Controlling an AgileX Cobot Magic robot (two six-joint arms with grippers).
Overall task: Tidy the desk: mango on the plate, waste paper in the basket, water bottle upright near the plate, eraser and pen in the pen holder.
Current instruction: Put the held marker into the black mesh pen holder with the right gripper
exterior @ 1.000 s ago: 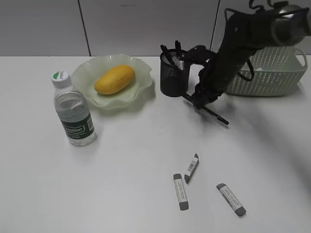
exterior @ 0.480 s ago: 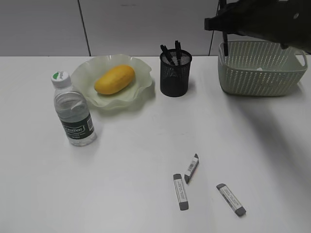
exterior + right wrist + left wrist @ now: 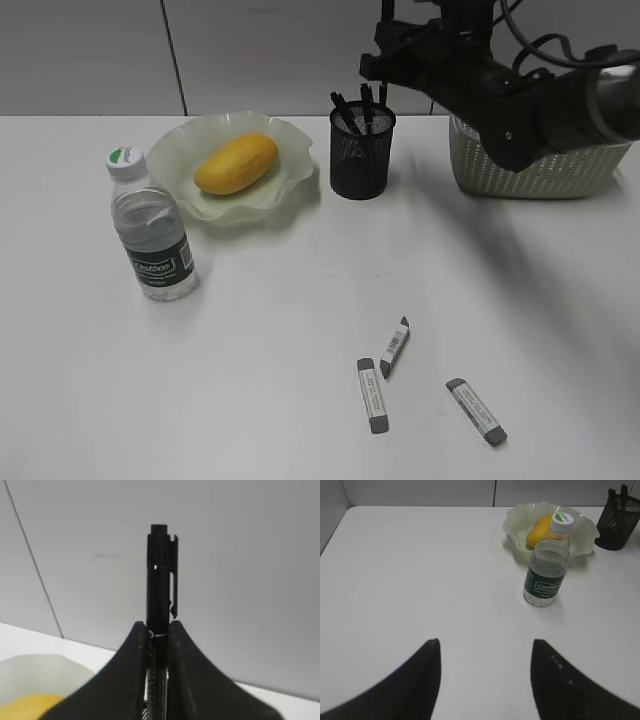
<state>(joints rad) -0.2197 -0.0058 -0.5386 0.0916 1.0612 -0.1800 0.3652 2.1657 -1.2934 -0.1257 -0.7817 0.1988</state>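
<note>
Above the black mesh pen holder [image 3: 362, 152] near the surface's far edge, the right gripper [image 3: 159, 630] has its jaws clamped on a slim black clipped pen [image 3: 161, 575].
The left gripper [image 3: 485, 652] hangs with jaws spread wide, holding nothing; the mango [image 3: 236, 163] lies on the ruffled plate [image 3: 292, 178], the ribbed bottle [image 3: 150, 228] upright beside it, and three erasers [image 3: 393, 347] sit near the front edge.

Clamped between the right gripper's [image 3: 158, 645] matt black fingers is a pen [image 3: 160, 580] of smooth black plastic. Just below the gripper stands a black wire-mesh pen holder [image 3: 361, 150]; beside it, a glossy translucent plate [image 3: 290, 170] and a clear plastic water bottle [image 3: 152, 232].
</note>
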